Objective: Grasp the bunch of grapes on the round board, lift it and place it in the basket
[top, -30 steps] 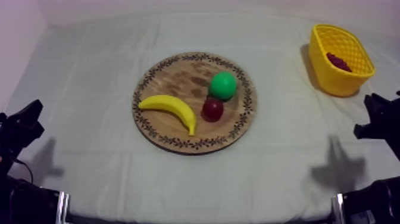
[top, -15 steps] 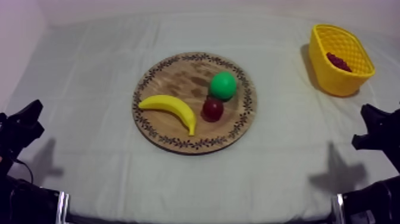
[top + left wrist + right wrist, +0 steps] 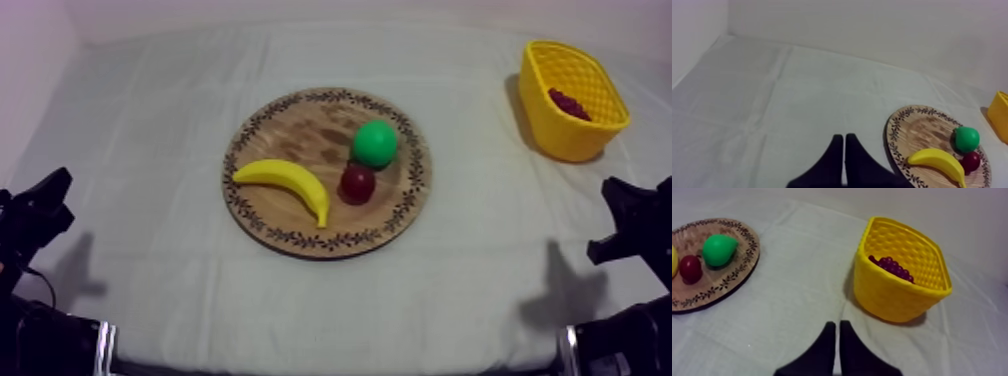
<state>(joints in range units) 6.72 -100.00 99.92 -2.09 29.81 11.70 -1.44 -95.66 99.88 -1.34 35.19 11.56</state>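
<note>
Nearest: my right claw point(image 3: 835, 323), fingers pressed together on nothing, well above the desk point(image 3: 797, 288); left claw point(image 3: 844, 136) likewise a tight wedge, empty, at its own side. Mid-desk, the wooden board point(image 3: 300, 130) carries banana point(image 3: 285, 178), pear point(image 3: 375, 143) & small red fruit point(image 3: 358, 183), no grapes. Farther right, the bunch of grapes point(image 3: 892, 268) lies inside the yellow basket point(image 3: 897, 298), a dark purple-red cluster of small beads. Job looks done, nothing left imo
</note>
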